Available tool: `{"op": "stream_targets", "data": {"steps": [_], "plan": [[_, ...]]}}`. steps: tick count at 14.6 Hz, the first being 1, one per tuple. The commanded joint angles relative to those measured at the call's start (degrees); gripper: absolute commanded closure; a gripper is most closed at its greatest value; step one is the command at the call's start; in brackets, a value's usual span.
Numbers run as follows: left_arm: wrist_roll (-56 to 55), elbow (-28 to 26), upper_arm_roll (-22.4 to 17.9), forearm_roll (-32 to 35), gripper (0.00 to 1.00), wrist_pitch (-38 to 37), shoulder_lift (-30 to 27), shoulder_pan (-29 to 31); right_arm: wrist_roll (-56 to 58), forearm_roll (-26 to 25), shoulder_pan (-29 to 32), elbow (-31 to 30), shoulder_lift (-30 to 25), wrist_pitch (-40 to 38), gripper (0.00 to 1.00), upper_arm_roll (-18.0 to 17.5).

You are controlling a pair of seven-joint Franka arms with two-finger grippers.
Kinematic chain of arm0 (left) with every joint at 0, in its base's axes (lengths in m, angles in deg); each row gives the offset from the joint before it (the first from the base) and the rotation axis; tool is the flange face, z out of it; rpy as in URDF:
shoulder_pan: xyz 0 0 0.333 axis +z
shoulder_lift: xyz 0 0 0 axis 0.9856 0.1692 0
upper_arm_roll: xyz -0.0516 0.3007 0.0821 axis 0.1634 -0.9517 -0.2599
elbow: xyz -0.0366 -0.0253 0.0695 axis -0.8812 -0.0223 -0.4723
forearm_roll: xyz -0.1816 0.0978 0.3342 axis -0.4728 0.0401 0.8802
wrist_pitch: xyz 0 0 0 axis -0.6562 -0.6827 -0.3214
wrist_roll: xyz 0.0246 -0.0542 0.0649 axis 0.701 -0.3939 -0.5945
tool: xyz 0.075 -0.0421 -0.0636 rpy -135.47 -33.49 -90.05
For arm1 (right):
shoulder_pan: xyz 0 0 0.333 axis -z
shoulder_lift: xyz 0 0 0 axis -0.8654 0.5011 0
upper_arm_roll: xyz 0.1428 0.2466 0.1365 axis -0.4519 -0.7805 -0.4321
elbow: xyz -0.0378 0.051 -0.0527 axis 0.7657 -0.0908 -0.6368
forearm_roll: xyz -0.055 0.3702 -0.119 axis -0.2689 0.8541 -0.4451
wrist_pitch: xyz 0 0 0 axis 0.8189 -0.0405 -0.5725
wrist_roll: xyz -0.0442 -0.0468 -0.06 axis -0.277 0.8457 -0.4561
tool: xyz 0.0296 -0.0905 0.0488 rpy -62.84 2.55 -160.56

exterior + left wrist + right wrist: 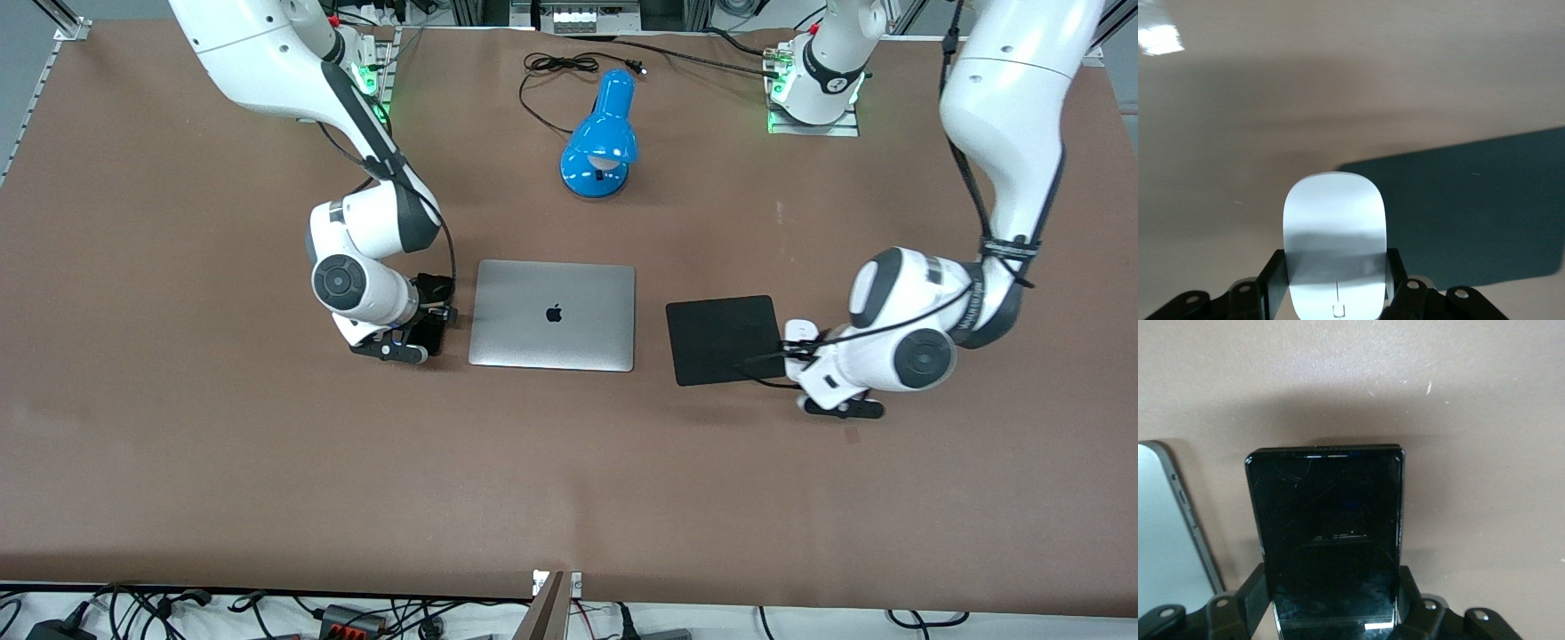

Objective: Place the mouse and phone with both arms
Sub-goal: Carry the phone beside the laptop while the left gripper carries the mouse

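Note:
My left gripper (794, 343) is shut on the white mouse (797, 330), low over the table beside the black square pad's (725, 340) edge toward the left arm's end. In the left wrist view the mouse (1335, 227) sits between my fingers (1273, 283), with the pad (1471, 213) next to it. My right gripper (434, 320) is shut on the black phone (429, 334), low beside the silver laptop (553, 314) toward the right arm's end. In the right wrist view the phone (1328, 520) is clamped at its sides by my fingers (1248, 597), with the laptop's edge (1165, 533) beside it.
A blue desk lamp (600, 138) lies farther from the front camera than the laptop, its black cable (551, 67) looped near the arms' bases. Brown table (569, 480) stretches nearer to the front camera.

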Motion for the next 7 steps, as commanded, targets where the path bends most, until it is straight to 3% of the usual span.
{"op": "stream_targets", "data": {"steps": [1,7], "plan": [[-3.9,0.0,0.8,-0.4,0.65,-1.0,0.4,-2.8,-0.3,1.1,-0.8,1.2,1.0,0.2,0.83,0.5],[-5.2,0.1,0.8,-1.2,0.65,1.3,2.7,-5.9,0.7,0.3,-2.0,1.2,1.7,1.3,0.83,0.5]]}}
